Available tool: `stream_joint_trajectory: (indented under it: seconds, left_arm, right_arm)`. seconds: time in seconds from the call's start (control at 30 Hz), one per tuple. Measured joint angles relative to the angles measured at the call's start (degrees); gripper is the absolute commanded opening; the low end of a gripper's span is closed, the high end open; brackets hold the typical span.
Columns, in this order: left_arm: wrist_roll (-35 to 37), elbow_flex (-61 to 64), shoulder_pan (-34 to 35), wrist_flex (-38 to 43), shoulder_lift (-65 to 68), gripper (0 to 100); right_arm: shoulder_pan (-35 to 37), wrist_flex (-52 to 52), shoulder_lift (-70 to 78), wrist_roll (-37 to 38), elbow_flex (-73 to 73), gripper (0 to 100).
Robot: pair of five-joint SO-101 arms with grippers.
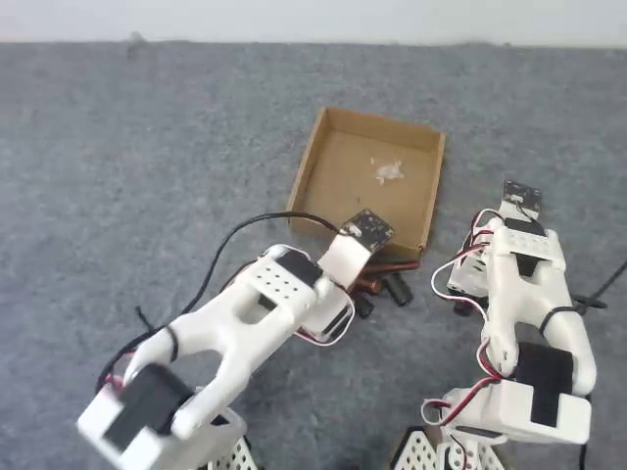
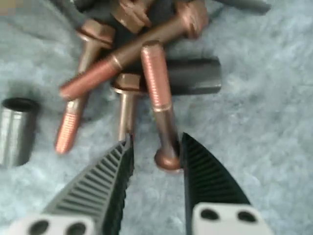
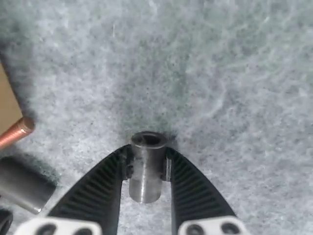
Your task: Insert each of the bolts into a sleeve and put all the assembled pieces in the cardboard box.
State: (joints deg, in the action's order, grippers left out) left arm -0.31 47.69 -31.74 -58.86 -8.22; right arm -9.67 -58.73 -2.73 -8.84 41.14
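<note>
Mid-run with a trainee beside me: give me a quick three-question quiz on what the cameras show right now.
1. True or false: the cardboard box holds no assembled pieces.
2. The right gripper is shut on: A) a bolt, B) a sleeve, C) nothing.
3. Fill in: the fingers of the left gripper stand open either side of a copper-coloured ____.
Key: 1 true; 2 B; 3 bolt.

A: From where does the high view look?
B: From above, down on the table (image 1: 108, 147) and the cardboard box (image 1: 304, 181).
A: And the wrist views?
B: Very near, looking forward from each wrist: the bolts (image 2: 146, 56) lie just ahead of the left gripper (image 2: 156, 142), and a sleeve (image 3: 145, 171) sits inside the right gripper (image 3: 146, 152). The high view shares those bolts.
</note>
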Motion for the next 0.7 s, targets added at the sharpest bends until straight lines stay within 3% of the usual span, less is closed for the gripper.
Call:
stream_joint_trajectory:
  seconds: [0.27,0.7]
  left_arm:
    - [-0.18,-7.82,-0.35,-2.99,10.64,7]
    - [-1.85,-1.85,0.44,-2.55,0.0,12]
  right_arm:
    - [0.0,0.0,0.0,0.0,0.0,0.6]
    - [-0.09,0.0,0.0,0.62,0.0,0.6]
